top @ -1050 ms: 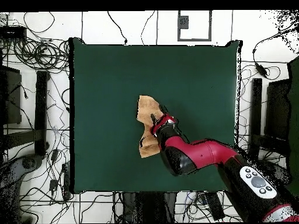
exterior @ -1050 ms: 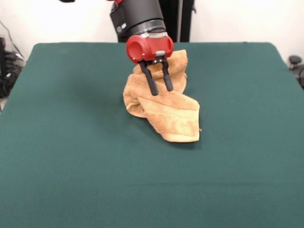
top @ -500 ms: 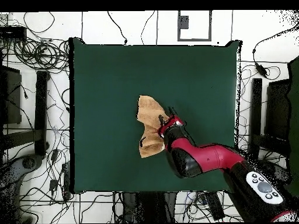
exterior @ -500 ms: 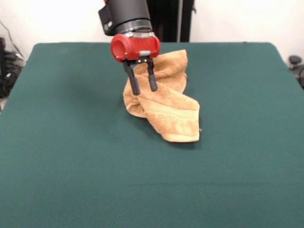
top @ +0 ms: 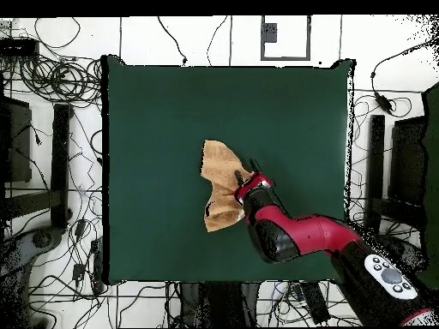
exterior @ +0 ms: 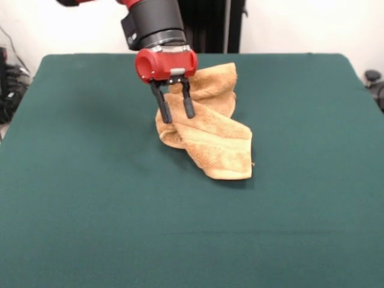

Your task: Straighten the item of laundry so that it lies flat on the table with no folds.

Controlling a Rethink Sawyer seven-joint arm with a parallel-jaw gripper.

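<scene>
The item of laundry (exterior: pixel 210 135) is a tan-orange towel, bunched and folded over itself near the middle of the green table (exterior: pixel 90 198). In the overhead view the towel (top: pixel 221 184) runs as a narrow crumpled strip. My gripper (exterior: pixel 177 116) hangs open over the towel's left edge in the front view, its two black fingers (exterior: pixel 163 108) spread with nothing between them. From above, the gripper (top: pixel 246 174) sits at the towel's right edge. The red wrist hides part of the towel's far end.
Green cloth stretches wide around the towel on all sides (top: pixel 291 111). Cables and stands (top: pixel 51 171) crowd the floor beyond the table's edges in the overhead view.
My gripper has shifted left in the front view, from above the towel's middle to its left edge, staying open. The towel has not moved.
</scene>
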